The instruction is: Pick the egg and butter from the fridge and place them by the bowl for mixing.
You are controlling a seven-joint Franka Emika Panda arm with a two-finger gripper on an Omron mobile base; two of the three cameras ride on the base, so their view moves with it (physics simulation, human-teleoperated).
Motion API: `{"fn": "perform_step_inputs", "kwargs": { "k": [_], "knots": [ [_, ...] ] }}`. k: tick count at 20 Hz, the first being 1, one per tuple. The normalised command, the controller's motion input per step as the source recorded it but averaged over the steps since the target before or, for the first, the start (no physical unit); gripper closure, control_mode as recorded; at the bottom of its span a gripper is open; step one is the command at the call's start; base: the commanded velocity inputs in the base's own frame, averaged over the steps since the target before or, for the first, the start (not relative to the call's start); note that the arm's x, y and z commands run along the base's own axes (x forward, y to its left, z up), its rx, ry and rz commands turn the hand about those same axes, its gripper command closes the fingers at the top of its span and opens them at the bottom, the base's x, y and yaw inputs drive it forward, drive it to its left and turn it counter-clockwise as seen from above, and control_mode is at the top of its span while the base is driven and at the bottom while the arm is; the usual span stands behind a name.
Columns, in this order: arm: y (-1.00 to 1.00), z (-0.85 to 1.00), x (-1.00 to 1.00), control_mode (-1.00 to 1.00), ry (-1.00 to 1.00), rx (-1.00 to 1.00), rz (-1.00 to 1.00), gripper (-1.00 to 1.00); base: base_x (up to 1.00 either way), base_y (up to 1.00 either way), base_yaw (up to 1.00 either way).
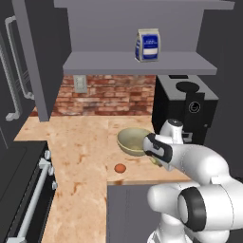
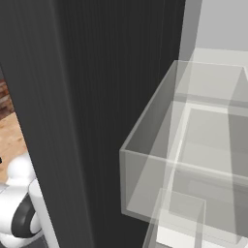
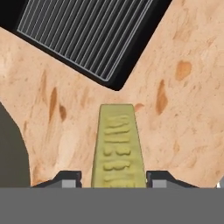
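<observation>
Egg already on surface near bowl — butter sits between tool tips, down by the bowl; can't tell whether gripped or freed — task nearly done.

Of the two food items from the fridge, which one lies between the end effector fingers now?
The butter, the pale yellow block between the fingertips. The egg lies apart, alone on the counter.
</observation>
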Motion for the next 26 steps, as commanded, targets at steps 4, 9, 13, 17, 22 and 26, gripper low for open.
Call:
{"fn": "perform_step_inputs", "kwargs": {
  "k": [4,9,13,17,22,26],
  "knots": [
    [0.0,-0.02,-0.19,-1.0,-0.01,0.0,-0.02,-1.0,0.0,0.0,0.0],
    [0.0,0.0,-0.18,-1.0,0.0,0.0,-0.09,-1.0,0.0,0.0,0.0],
    [0.0,0.01,-0.15,-1.0,0.0,0.0,-0.09,-1.0,0.0,0.0,0.0],
    [0.0,0.0,-0.17,-1.0,0.0,0.0,-0.08,-1.0,0.0,0.0,0.0],
    [0.0,0.12,-0.16,-1.0,-0.03,0.0,-0.03,-1.0,0.0,0.0,0.0],
    [0.04,0.36,-0.41,-1.0,-0.09,-0.01,0.02,-1.0,0.0,0.0,0.0]
  ]
}}
